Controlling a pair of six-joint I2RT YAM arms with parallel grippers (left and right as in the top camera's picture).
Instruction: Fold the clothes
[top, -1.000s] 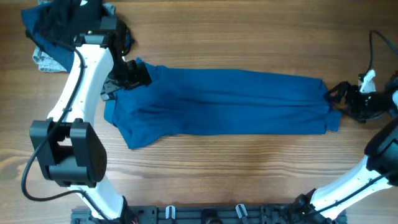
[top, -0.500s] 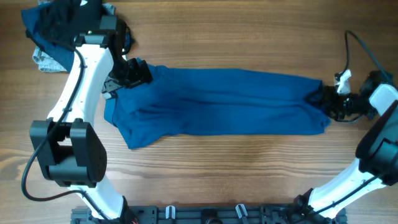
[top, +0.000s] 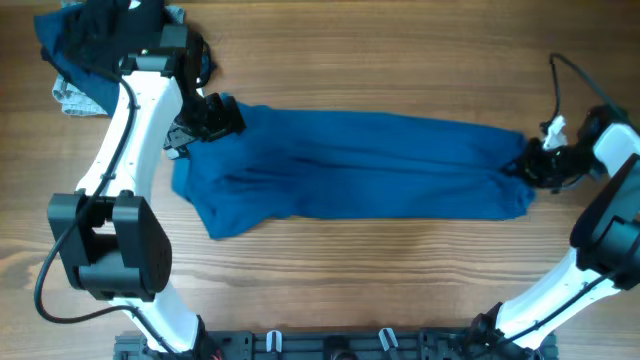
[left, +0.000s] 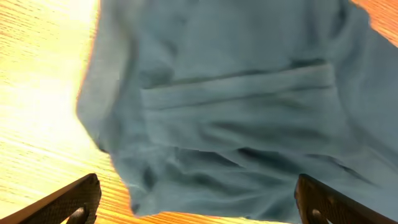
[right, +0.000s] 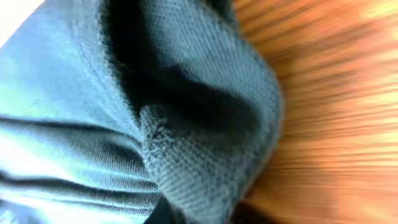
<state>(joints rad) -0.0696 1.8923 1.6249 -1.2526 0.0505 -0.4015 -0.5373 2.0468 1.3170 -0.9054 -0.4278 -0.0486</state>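
One blue shirt (top: 360, 165) lies stretched across the table (top: 400, 270), right claw (top: 530, 165) pinched shut on one end, left claw (top: 205, 118) wide open over the other, so lift gently without bunching.

The overhead view is evenly lit and sharp, with soft shadows. The left wrist view glares white on the worktop (left: 31, 74) at left. The right wrist view blurs the blue shirt (right: 74, 81) and the wood grain.
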